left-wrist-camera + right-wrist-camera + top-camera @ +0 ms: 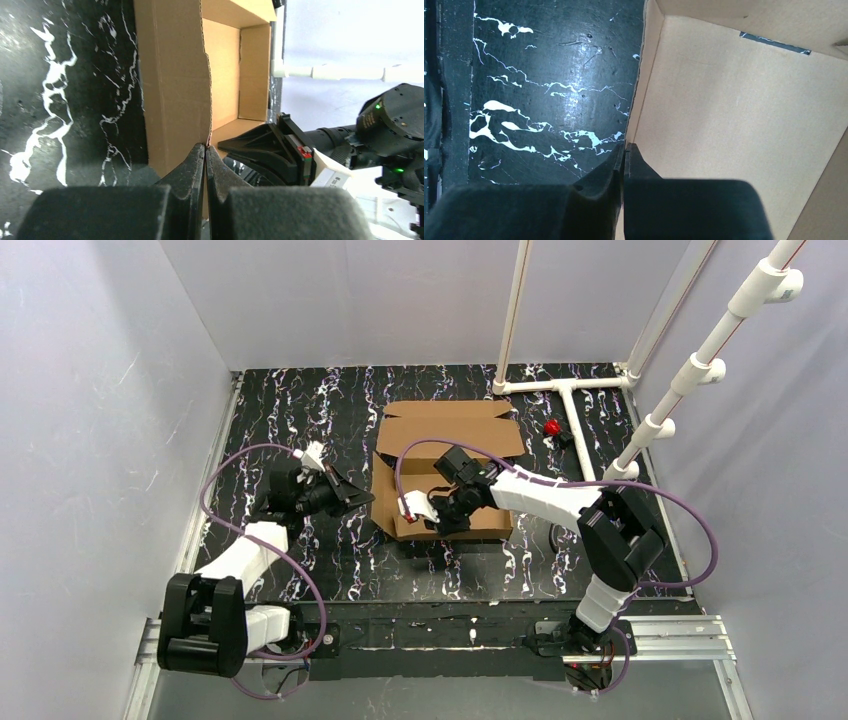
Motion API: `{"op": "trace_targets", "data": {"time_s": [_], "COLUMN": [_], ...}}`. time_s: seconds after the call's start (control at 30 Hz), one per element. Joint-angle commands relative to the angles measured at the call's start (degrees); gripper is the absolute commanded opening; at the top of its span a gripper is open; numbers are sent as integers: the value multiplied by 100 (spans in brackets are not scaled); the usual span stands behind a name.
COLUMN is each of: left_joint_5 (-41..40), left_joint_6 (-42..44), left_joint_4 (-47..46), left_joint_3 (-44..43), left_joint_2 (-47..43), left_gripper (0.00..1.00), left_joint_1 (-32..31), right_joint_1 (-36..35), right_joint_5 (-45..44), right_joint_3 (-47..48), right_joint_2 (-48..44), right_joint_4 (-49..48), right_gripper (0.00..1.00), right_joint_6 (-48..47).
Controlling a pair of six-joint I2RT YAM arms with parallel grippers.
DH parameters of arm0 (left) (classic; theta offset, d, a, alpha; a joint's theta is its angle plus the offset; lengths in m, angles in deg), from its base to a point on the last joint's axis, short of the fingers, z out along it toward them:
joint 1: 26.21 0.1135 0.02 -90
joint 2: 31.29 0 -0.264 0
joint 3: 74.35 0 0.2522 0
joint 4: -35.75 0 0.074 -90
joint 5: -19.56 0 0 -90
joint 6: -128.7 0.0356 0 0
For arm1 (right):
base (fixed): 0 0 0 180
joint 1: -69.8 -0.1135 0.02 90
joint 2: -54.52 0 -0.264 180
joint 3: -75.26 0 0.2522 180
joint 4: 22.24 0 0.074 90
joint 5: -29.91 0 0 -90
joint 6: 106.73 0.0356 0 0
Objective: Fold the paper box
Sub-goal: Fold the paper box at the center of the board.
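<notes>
The paper box point(455, 430) is brown cardboard standing in the middle of the table, its walls raised and its lid flap lying open at the back. My left gripper point(360, 496) is at the box's left side. In the left wrist view this gripper point(206, 147) is shut on the top edge of a box wall point(175, 90). My right gripper point(410, 508) reaches into the box near its front left corner. In the right wrist view it point(624, 146) is shut on a thin wall, with the box floor point(734, 115) to the right.
The table point(300, 410) is black with white marbling. A small red object point(551, 427) lies right of the box by a white pipe frame point(570, 400). White walls enclose the left, back and right. The right arm's wrist point(390, 120) fills the right of the left wrist view.
</notes>
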Motion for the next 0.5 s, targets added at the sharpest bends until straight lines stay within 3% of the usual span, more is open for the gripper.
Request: {"op": "trace_targets", "data": {"time_s": [0.0,0.47], "left_joint_5": [285,590], "left_joint_6": [-632,-914], "left_joint_4": [-576,-1092], "left_joint_3": [284,303], "left_joint_2": [-255,326], "left_gripper": [0,0], "left_joint_1": [-42,-413], "right_joint_1": [-112,-112], "right_joint_5": [351,432], "right_joint_3": [29,312], "right_joint_2": [143,476], "right_joint_4": [-25,21], "right_gripper": [6,6], "right_joint_6": [126,294]}}
